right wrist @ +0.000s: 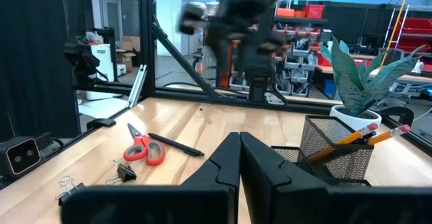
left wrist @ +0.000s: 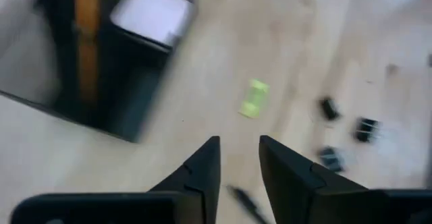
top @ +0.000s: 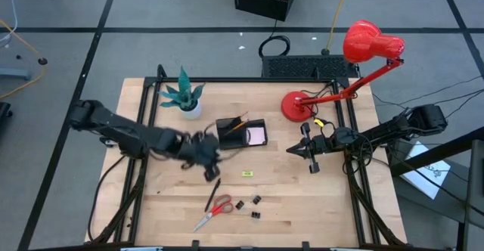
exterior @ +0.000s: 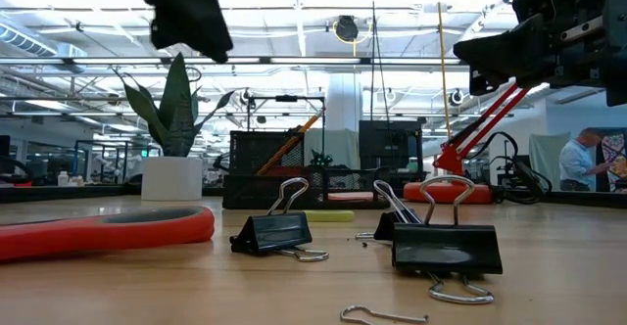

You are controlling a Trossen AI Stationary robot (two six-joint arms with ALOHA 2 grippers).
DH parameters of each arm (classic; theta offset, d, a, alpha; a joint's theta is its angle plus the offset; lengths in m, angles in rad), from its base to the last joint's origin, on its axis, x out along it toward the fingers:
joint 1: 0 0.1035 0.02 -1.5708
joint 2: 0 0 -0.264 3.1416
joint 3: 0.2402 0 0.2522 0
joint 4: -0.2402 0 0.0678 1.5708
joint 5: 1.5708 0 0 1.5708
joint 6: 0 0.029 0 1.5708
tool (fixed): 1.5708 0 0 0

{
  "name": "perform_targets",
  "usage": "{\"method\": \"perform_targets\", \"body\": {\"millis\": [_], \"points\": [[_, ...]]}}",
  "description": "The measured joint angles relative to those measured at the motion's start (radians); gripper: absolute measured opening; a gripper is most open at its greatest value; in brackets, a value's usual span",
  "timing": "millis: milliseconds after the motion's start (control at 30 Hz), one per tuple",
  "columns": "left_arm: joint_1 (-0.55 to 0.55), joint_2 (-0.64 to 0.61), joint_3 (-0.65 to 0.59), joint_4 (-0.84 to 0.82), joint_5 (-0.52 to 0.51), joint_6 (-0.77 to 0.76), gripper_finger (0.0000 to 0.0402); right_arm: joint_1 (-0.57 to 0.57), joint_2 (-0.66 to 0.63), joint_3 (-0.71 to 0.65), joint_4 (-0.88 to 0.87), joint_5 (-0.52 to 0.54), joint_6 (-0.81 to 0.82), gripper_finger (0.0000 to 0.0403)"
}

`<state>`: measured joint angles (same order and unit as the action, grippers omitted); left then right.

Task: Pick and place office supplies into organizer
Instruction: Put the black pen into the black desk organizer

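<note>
- The organizer (top: pixel 240 133), a black mesh tray, stands on the bench (top: pixel 174 206) near its middle, toward the far edge; orange pencils (top: pixel 236 122) lean in one compartment and a pale pink sticky-note pad (top: pixel 256 136) lies in the one beside it.
- A small yellow piece (top: pixel 247 174) lies on the wood just in front of the organizer.
- Nearer the front edge lie a black pen (top: pixel 212 194), red-handled scissors (top: pixel 214 210) just beside it, and three black binder clips (top: pixel 250 206) to the right of the scissors.
- The left claw (top: pixel 203 154) hangs above the bench just left of the organizer, blurred in the overhead view; its wrist view shows the fingers (left wrist: pixel 202 173) slightly spread with nothing between them.
- The right claw (top: pixel 293 150) hovers right of the organizer, well apart from it, its fingers pressed together and empty.
- A potted teal plant (top: pixel 185 96) stands at the far left of the organizer, and a red desk lamp (top: pixel 344 69) at the far right, its base on the bench.
- A person (exterior: pixel 585 168) shows in the room beyond.
</note>
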<state>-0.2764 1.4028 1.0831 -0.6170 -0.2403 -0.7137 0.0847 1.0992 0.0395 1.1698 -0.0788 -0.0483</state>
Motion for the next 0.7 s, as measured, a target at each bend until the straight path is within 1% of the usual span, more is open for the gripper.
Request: {"method": "perform_targets", "body": {"millis": [100,167,267,367,433,567,700], "points": [[-0.079,0.047,-0.001,-0.016,-0.036,-0.113,0.0105,0.0,0.0,0.0,0.01,0.0,0.002,0.0004],[-0.115,0.083,0.0,-0.011,-0.055,-0.189,0.0115,0.0,0.0,0.0,0.011,0.0,0.003,0.0004],[-0.144,0.145,-0.001,-0.025,-0.055,-0.283,0.0145,0.0,0.0,0.0,0.009,0.0,0.004,0.0004],[-0.149,0.21,-0.001,-0.021,-0.054,-0.355,0.0179,0.0,0.0,0.0,0.011,0.0,0.01,0.0004],[-0.146,0.256,-0.001,-0.013,-0.019,-0.377,0.0198,0.0,0.0,0.0,0.007,0.0,0.01,0.0004],[-0.135,0.344,-0.001,-0.016,0.09,-0.4,0.0222,0.0,0.0,0.0,0.008,0.0,0.009,0.0004],[-0.124,0.4,-0.001,-0.008,0.117,-0.431,0.0229,0.0,0.0,0.0,0.008,0.0,0.009,0.0004]]}}
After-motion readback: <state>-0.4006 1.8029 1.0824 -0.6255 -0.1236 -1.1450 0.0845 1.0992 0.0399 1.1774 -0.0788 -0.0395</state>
